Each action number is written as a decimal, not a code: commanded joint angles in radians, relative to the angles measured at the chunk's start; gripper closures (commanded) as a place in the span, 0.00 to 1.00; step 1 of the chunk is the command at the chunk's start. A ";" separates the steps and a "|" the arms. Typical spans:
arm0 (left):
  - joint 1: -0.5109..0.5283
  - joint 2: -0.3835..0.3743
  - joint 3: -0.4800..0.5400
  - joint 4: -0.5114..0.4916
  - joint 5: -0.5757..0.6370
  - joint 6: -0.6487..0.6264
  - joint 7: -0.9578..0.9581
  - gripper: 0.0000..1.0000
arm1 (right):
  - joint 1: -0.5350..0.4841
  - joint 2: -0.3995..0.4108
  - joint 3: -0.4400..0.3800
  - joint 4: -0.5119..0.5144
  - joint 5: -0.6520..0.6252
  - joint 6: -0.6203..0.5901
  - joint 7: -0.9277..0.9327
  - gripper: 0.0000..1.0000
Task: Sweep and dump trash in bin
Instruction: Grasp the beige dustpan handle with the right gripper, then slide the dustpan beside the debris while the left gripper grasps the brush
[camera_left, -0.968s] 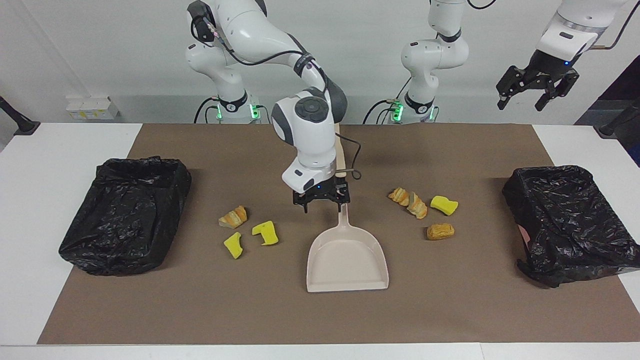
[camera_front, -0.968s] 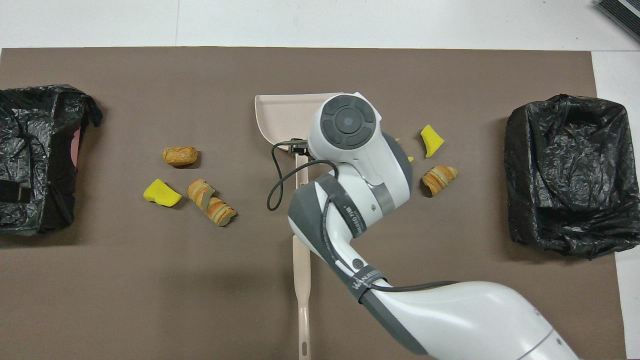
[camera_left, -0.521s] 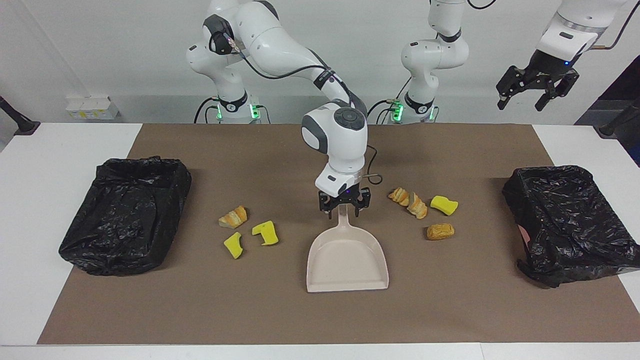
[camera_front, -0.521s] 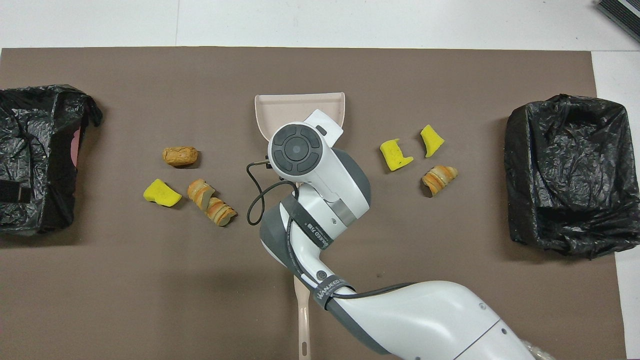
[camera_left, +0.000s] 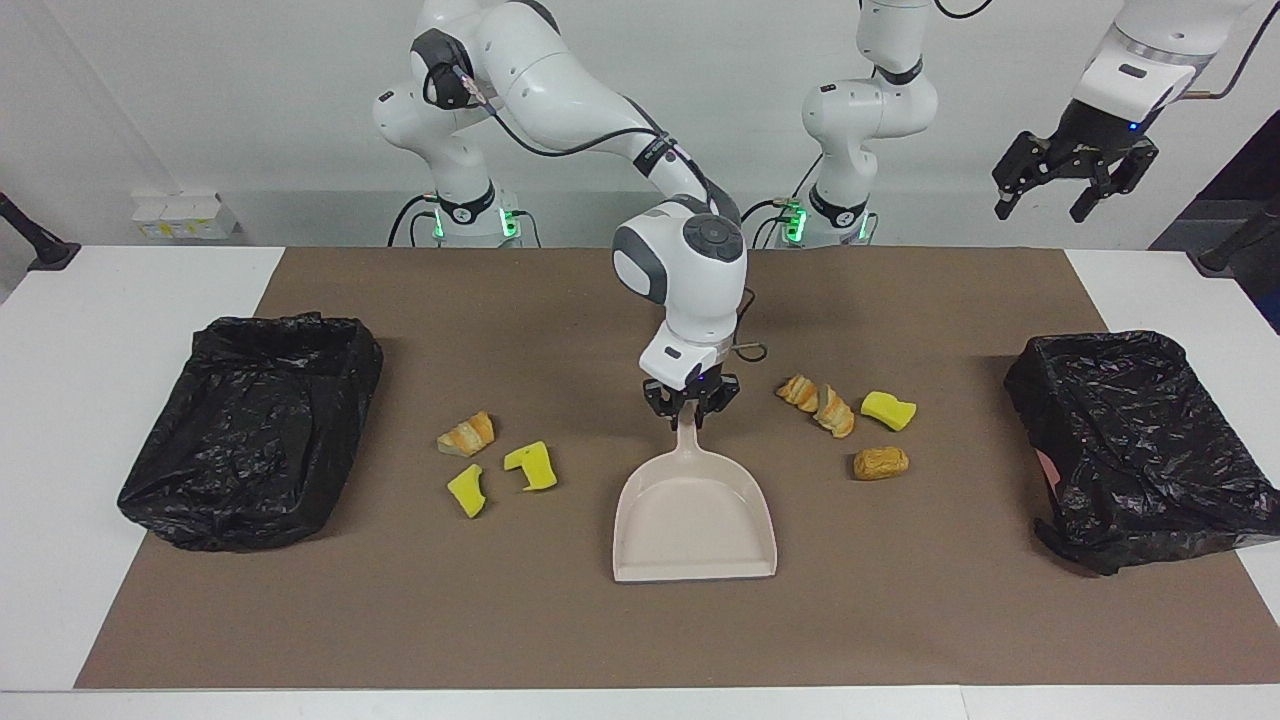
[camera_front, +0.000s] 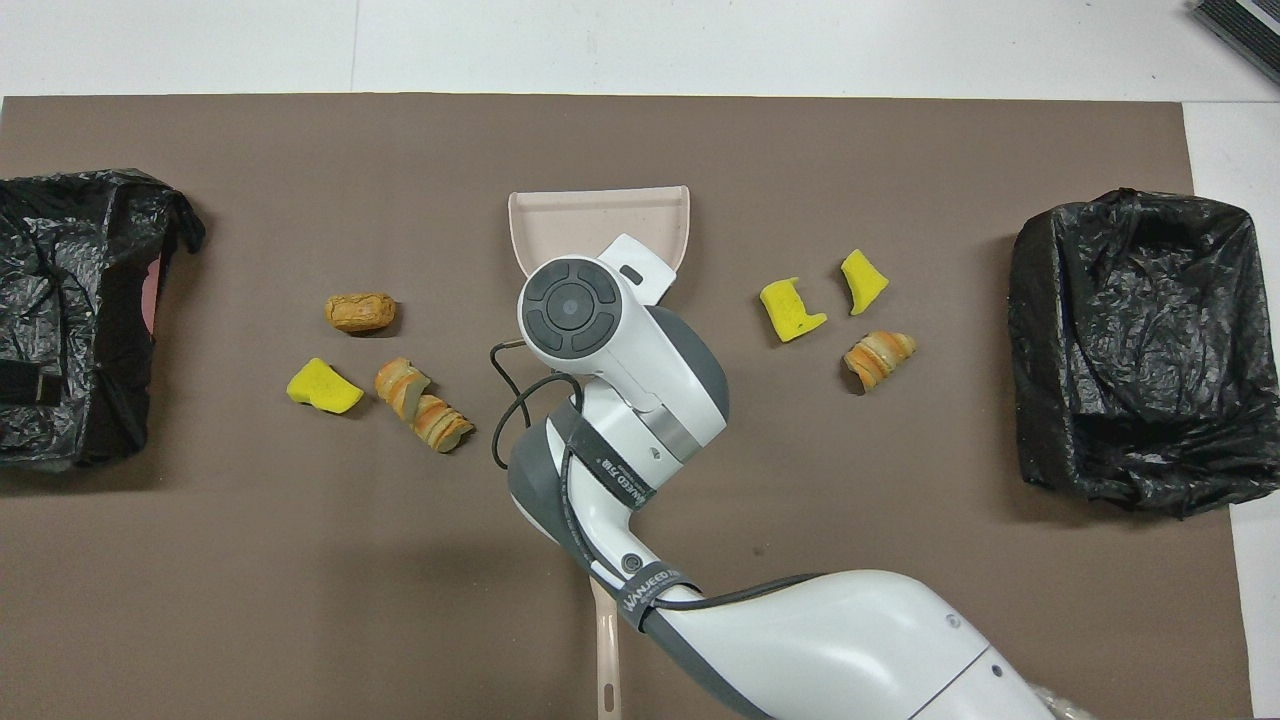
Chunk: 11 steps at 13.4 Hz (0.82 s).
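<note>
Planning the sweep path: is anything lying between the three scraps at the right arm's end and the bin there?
Nothing visible does. Between the croissant piece, the two yellow sponge chunks and the black-lined bin lies only bare brown mat.

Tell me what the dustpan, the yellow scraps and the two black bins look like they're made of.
Dustpan: probably molded plastic, smooth beige with an even matte sheen. Yellow scraps: likely sponge foam, dull, with cut, irregular edges. Bins: whatever they're made of is hidden under thin black plastic liners, crinkled and glossy.
</note>
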<state>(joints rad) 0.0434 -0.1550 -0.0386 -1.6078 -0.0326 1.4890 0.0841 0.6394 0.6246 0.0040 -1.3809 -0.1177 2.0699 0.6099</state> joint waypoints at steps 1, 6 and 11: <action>0.001 -0.020 0.000 -0.018 0.004 -0.009 -0.004 0.00 | 0.002 -0.026 0.005 -0.024 -0.020 -0.016 0.022 0.63; 0.001 -0.020 0.000 -0.018 0.004 -0.009 -0.007 0.00 | -0.007 -0.060 0.007 -0.046 -0.007 -0.043 -0.031 1.00; -0.014 -0.031 -0.007 -0.037 0.002 -0.009 -0.009 0.00 | -0.075 -0.149 0.007 -0.055 -0.002 -0.151 -0.313 1.00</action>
<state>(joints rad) 0.0399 -0.1565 -0.0514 -1.6102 -0.0327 1.4784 0.0841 0.6138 0.5399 0.0002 -1.3891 -0.1177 1.9273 0.4211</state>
